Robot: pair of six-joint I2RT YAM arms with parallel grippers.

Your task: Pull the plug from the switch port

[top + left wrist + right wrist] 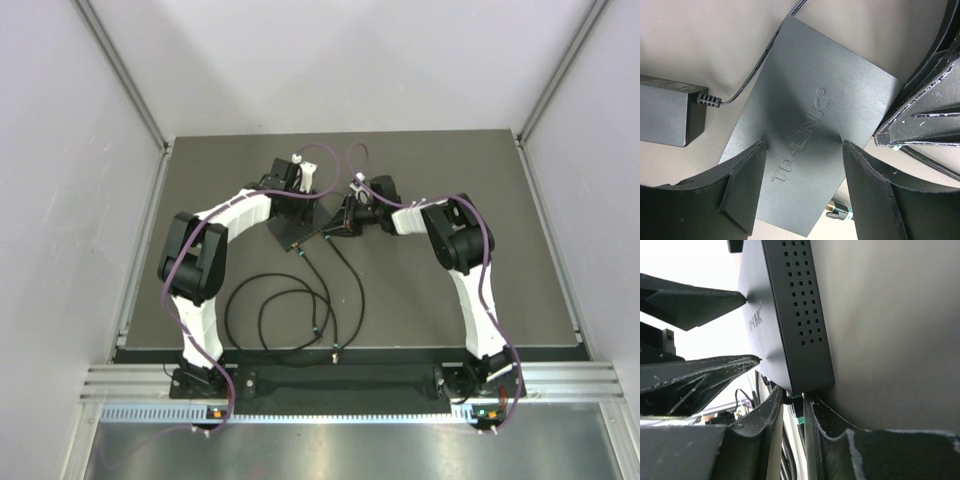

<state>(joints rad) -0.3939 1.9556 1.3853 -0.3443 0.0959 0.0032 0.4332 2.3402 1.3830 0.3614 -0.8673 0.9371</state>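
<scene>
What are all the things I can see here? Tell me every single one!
flat matte-black rectangular switch box: one, black, lying flat towards the back of the table.
small teal-booted plugs: two, teal, at the switch's narrow edge.
thin black cable: count unclear, black, looped on the table in front of the switch.
black rectangular power brick: one, black, beside the switch.
dark grey table: one, under everything.
plain white walls: white, on three sides.
left arm: one, white and black, jaws open, tips on the switch's top.
right arm: one, white and black, jaws either side of one plug.
</scene>
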